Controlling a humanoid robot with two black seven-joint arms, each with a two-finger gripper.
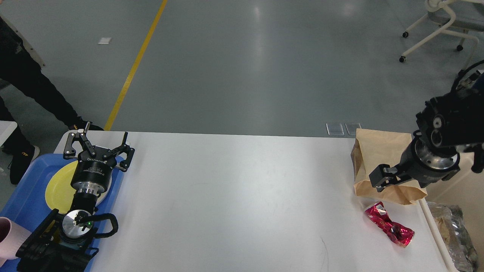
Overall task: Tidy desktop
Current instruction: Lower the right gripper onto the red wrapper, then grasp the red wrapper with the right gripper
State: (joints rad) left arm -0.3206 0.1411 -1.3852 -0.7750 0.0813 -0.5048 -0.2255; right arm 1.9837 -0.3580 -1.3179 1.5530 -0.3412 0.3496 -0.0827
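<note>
The white desktop [234, 196] holds a brown paper bag [372, 151] standing at its far right and a crumpled red wrapper [389, 224] lying just in front of it. My right gripper [382, 180] hangs well above the table in front of the bag, above the wrapper. Only one finger shows clearly, so I cannot tell how the jaws stand. My left gripper [98, 148] is open and empty above a yellow plate [56, 187] in the blue tray [26, 189] at the left edge.
A cream bin [467, 192] stands at the right edge with crumpled foil and plastic [452, 234] in it. A pink cup [9, 238] sits in the tray's near corner. A person's legs [30, 87] stand at the far left. A wheeled chair [442, 22] is far right.
</note>
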